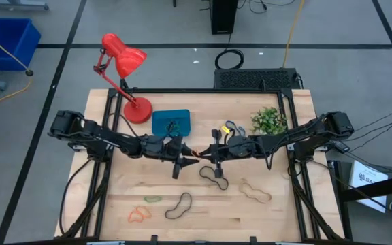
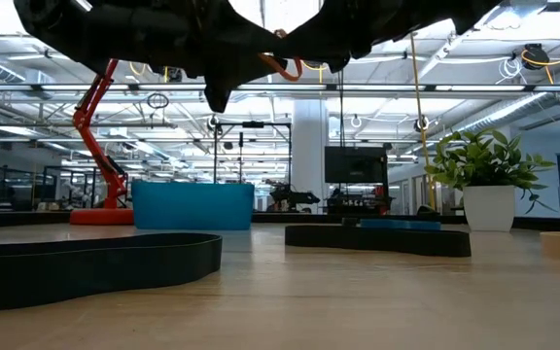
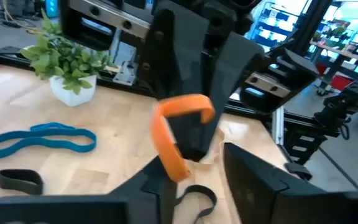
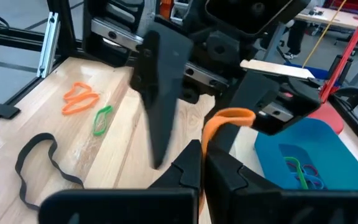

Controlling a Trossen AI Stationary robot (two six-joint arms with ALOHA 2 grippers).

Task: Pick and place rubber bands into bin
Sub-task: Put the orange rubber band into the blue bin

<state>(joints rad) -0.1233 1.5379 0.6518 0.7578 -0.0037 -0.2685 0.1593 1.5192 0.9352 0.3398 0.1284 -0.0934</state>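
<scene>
Two grippers meet mid-table beside the bin [image 1: 171,122]: right fingers [image 4: 229,171] pinching an orange band [image 4: 219,127], left fingers [image 3: 253,183] spread.

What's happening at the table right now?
Both arms meet above mid-table. The right gripper is shut on an orange rubber band, and the left gripper sits around the same band with its jaws apart, like a handover. The teal bin already holds some bands; others lie on the table.

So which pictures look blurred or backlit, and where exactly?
Low view: both arms are dark silhouettes against bright ceiling lights; the nearest black rubber band is out of focus. Right wrist view: the left gripper's finger is smeared by motion. High view: evenly lit.
</scene>
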